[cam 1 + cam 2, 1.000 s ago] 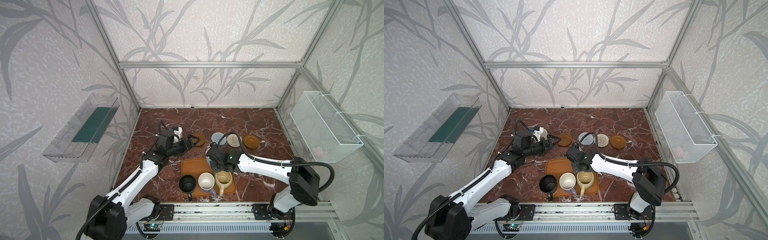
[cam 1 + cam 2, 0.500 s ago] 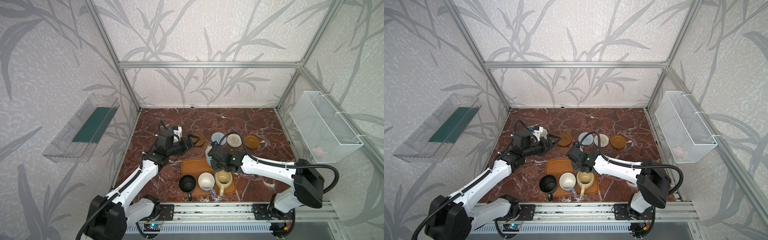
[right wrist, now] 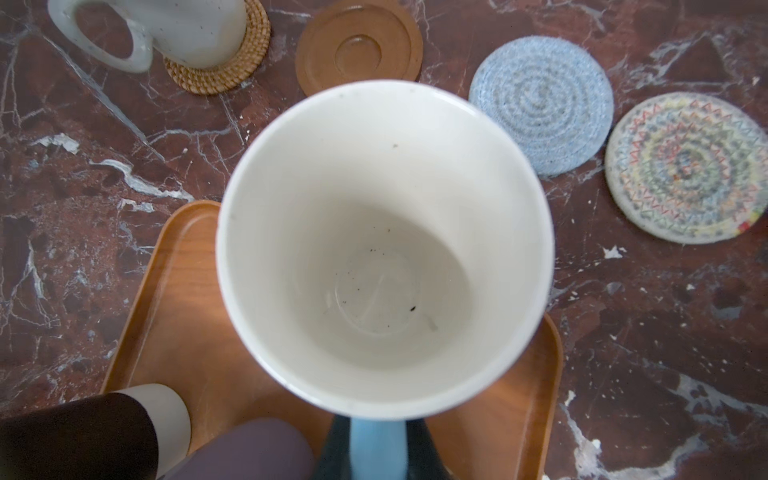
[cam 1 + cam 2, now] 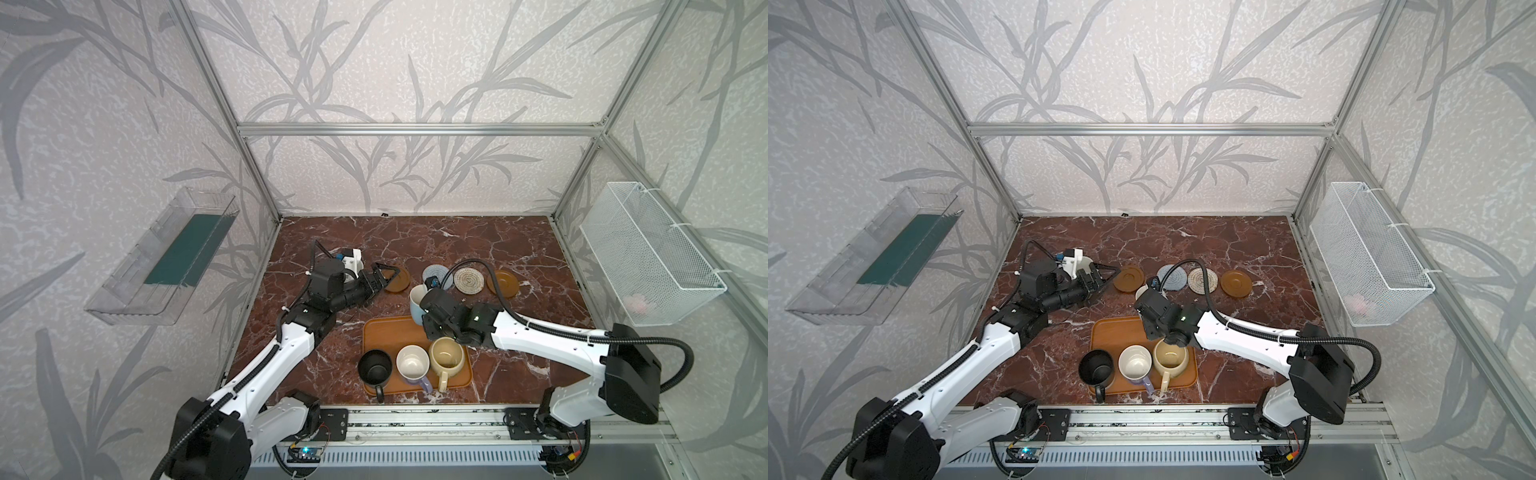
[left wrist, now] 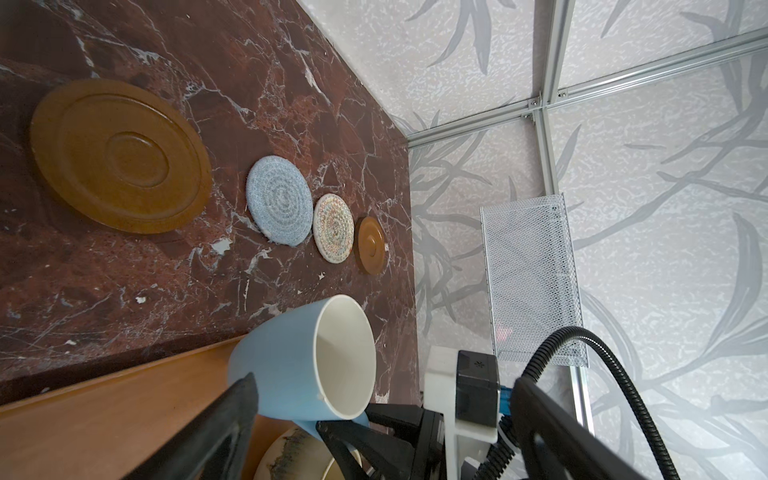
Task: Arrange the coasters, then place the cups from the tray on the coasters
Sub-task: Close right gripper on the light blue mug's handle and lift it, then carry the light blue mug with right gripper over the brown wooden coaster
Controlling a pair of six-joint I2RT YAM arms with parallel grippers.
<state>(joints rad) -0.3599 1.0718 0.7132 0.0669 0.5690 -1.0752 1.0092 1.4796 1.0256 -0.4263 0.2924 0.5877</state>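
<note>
With right gripper (image 3: 376, 449), held the light blue cup (image 3: 382, 249) by its handle, jaws clamped shut on either side of it, mouth up. Held it over the far edge of the tray (image 3: 187, 311), seemingly clear of the tray floor, though could not confirm the gap.

Found the free coasters just beyond, on the far side, in a left-to-right row: brown saucer coaster (image 3: 359, 45) far and slightly left of the cup, grey-blue woven coaster (image 3: 540, 104) far and slightly right, then cream woven coaster (image 3: 685, 166) and second brown coaster (image 4: 505, 283) further right. Saw the rattan coaster (image 3: 216, 79) at the left end already taken by the white cup (image 3: 187, 25).

Judged the coming move a short push away to the far side, handle trailing toward the near side.

Reached in from the near right, forearm low above the cream-yellow cup (image 4: 446, 357). Noted left gripper (image 4: 392, 277) wide open and empty, just beside the brown saucer coaster on its left, so judged the grey-blue one the less crowded target.
</note>
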